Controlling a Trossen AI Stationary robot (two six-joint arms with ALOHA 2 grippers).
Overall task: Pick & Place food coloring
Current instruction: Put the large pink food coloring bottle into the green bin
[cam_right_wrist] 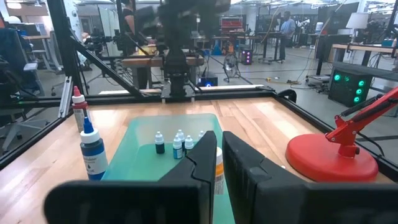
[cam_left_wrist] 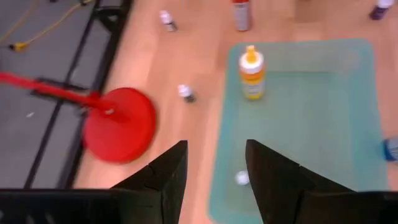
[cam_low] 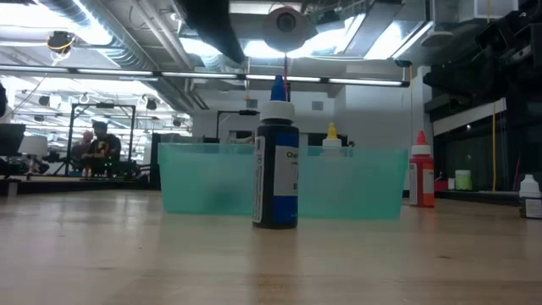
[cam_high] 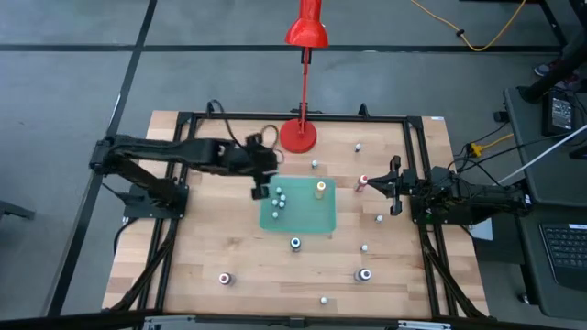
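In front of me a dark blue food coloring bottle point(cam_low: 276, 161) with a white collar and blue tip stands upright on the wooden table point(cam_low: 271, 263). Just behind it sits a translucent teal tray point(cam_low: 203, 180). A yellow-capped bottle point(cam_low: 331, 140) shows above the tray's rim. A red-capped bottle point(cam_low: 422, 172) stands to the right of the tray, a small white bottle point(cam_low: 530, 195) at the far right edge. People sit far back on the left.
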